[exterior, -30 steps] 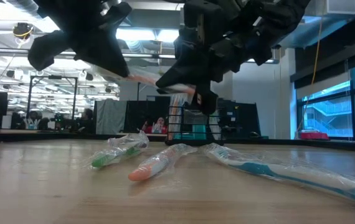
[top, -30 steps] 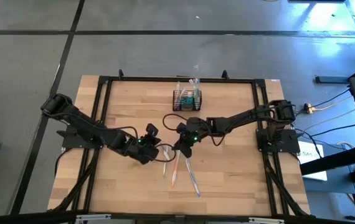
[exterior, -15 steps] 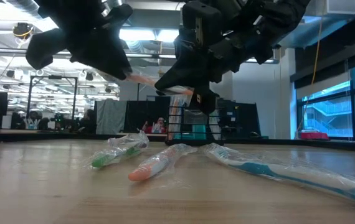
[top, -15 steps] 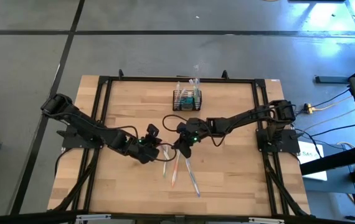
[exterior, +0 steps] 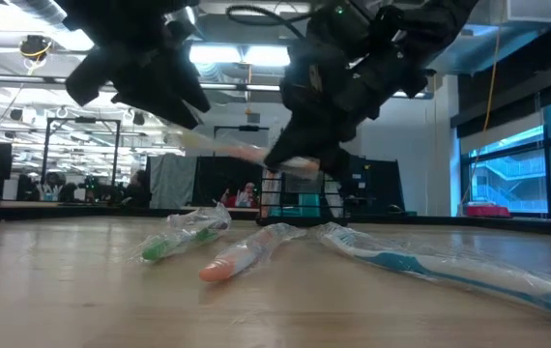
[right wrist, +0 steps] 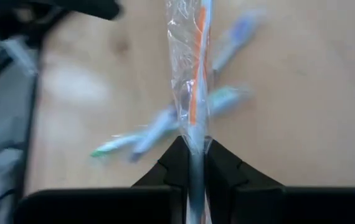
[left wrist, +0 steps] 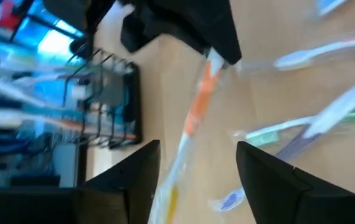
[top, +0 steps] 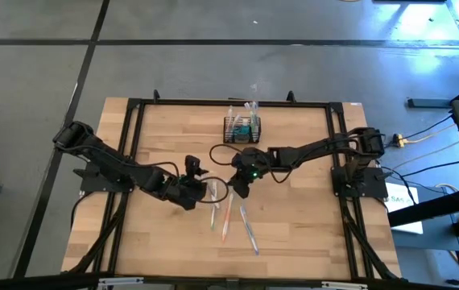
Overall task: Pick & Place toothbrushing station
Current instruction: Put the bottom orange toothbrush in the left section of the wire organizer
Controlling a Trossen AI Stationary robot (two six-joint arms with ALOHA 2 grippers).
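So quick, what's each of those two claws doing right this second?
Left gripper: jaws open, holding nothing.
Right gripper: jaws closed on a wrapped orange toothbrush, lifted off the table.

Both arms meet mid-table, wrapped toothbrushes [top: 228, 217] below, the caddy [top: 242, 128] beyond.

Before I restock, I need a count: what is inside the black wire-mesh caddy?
The caddy at the table's far edge holds upright wrapped toothbrushes and a teal bottle. Their number cannot be counted, and the caddy's floor is hidden beneath them.
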